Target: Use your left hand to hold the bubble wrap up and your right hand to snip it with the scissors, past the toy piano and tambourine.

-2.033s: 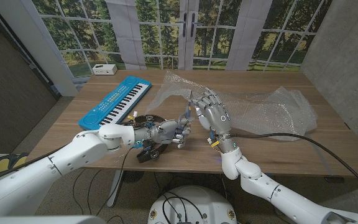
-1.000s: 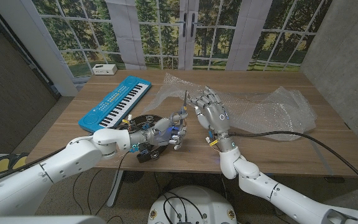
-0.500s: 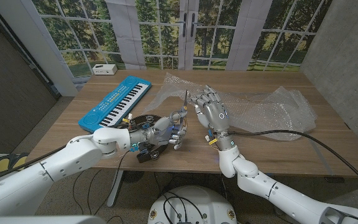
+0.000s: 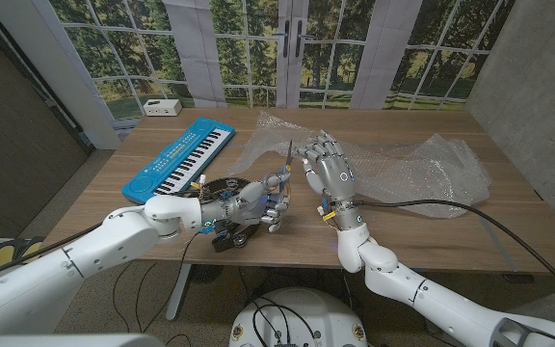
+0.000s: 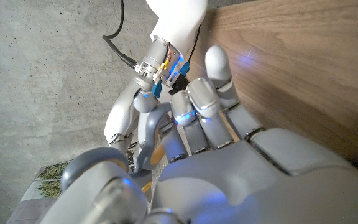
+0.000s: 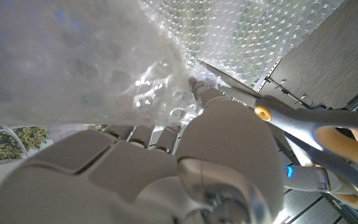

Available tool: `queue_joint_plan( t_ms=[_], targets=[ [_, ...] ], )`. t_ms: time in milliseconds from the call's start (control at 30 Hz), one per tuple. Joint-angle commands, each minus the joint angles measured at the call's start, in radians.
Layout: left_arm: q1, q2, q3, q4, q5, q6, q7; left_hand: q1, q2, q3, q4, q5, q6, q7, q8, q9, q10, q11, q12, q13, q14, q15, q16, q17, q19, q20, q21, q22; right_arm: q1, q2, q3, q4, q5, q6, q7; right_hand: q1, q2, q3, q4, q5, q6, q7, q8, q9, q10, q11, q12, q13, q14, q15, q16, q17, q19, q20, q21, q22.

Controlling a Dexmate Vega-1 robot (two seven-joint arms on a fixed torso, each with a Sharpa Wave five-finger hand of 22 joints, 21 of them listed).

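The left hand (image 4: 273, 200) is clamped on the yellow-handled steel scissors (image 6: 284, 115), tips beside the clear bubble wrap (image 4: 403, 164) lying past the blue toy piano (image 4: 179, 157), while the right hand (image 4: 324, 173) touches its edge, grasp indeterminate; judged step: pre-cut alignment, next requiring blades astride that edge.

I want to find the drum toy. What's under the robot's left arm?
A dark round tambourine peeks out under the left hand, on the wooden table. The arm covers most of it.
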Motion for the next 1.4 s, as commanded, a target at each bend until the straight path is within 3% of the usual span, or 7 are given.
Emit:
queue_joint_plan(
  t_ms=[33, 833, 1400],
  targets=[
    [-0.008, 0.014, -0.002, 0.004, 0.006, 0.003, -0.021, -0.010, 0.003, -0.013, -0.002, 0.005, -0.001, 0.007, 0.411, 0.004, 0.030, -0.040, 0.001, 0.003, -0.002, -0.013, 0.005, 0.005, 0.006, -0.005, -0.002, 0.003, 0.002, 0.043, 0.018, -0.010, 0.107, 0.032, 0.004, 0.000, -0.006, 0.002, 0.006, -0.002, 0.006, 0.004, 0.004, 0.004, 0.010, -0.005, 0.007, -0.002, 0.016, -0.196, -0.002, 0.007, 0.006, -0.034, 0.010, 0.003],
    [-0.067, -0.007, 0.041, 0.012, 0.046, 0.054, -0.043, -0.001, 0.006, -0.071, -0.034, 0.019, -0.007, 0.005, 0.410, 0.004, 0.030, -0.039, 0.001, 0.003, -0.001, -0.013, 0.005, 0.005, 0.004, -0.004, -0.002, 0.011, 0.017, 0.057, 0.001, -0.003, 0.122, 0.039, 0.000, 0.003, -0.012, 0.003, -0.003, -0.006, 0.026, 0.010, 0.007, 0.004, 0.032, -0.005, 0.018, -0.010, 0.033, -0.196, -0.004, 0.019, 0.014, -0.019, 0.012, 0.002],
    [-0.063, -0.010, 0.039, 0.017, 0.043, 0.046, -0.040, -0.018, -0.002, -0.163, -0.060, 0.033, -0.011, 0.007, 0.410, 0.004, 0.029, -0.038, 0.002, 0.003, -0.005, -0.012, 0.006, 0.006, 0.005, -0.002, -0.008, 0.012, 0.011, 0.036, -0.008, -0.008, 0.101, 0.011, 0.002, 0.005, -0.012, 0.003, -0.009, -0.008, 0.029, 0.011, 0.004, 0.004, 0.031, -0.003, 0.020, -0.013, 0.038, -0.196, -0.008, 0.026, 0.012, -0.016, 0.010, 0.002]
  ],
)
